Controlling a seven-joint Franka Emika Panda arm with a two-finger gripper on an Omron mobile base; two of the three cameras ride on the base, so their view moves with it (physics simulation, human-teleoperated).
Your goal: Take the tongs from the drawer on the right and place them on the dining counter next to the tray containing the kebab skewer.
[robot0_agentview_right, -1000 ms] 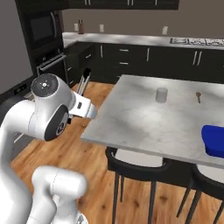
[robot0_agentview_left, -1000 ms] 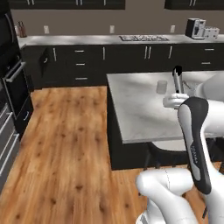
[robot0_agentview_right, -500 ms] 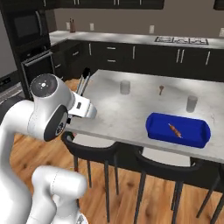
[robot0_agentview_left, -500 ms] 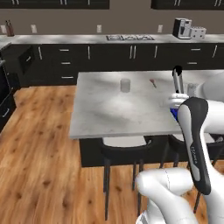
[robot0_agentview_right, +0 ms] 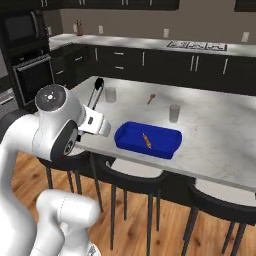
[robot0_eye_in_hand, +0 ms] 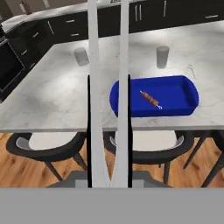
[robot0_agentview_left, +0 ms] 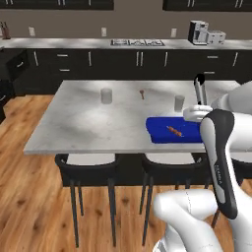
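Change since earlier: the whole scene had shifted in both base views, so the base had driven; the dining counter (robot0_agentview_left: pixel 88 123) now lay square ahead, and the tray (robot0_agentview_right: pixel 170 150), mostly hidden before in the left base view, was in full view.
Arm and grip: unchanged through the drive; the tongs (robot0_agentview_right: pixel 96 93) stood upright in the gripper (robot0_eye_in_hand: pixel 109 175) as before.
Gripper: fingers (robot0_eye_in_hand: pixel 89 131) clamped on the lower part of the tongs, the two silver arms running up between them in the hand view.
Tongs: held off the counter, black end uppermost, at the counter's near edge; left of the tray in the right base view, over its right end in the left base view.
Left cup (robot0_agentview_left: pixel 106 95): pale, standing on the counter's left part; contents not discernible.
Wooden spoon (robot0_agentview_left: pixel 142 93): lay on the stone between the two cups, toward the far side.
Tray: blue, on the counter near the front edge.
Tray contents: the kebab skewer (robot0_eye_in_hand: pixel 150 99), lying at a slant on the floor of the tray.
Right cup (robot0_agentview_left: pixel 179 103): just behind the tray; contents not discernible.
Stools (robot0_agentview_left: pixel 88 167): tucked under the near edge.
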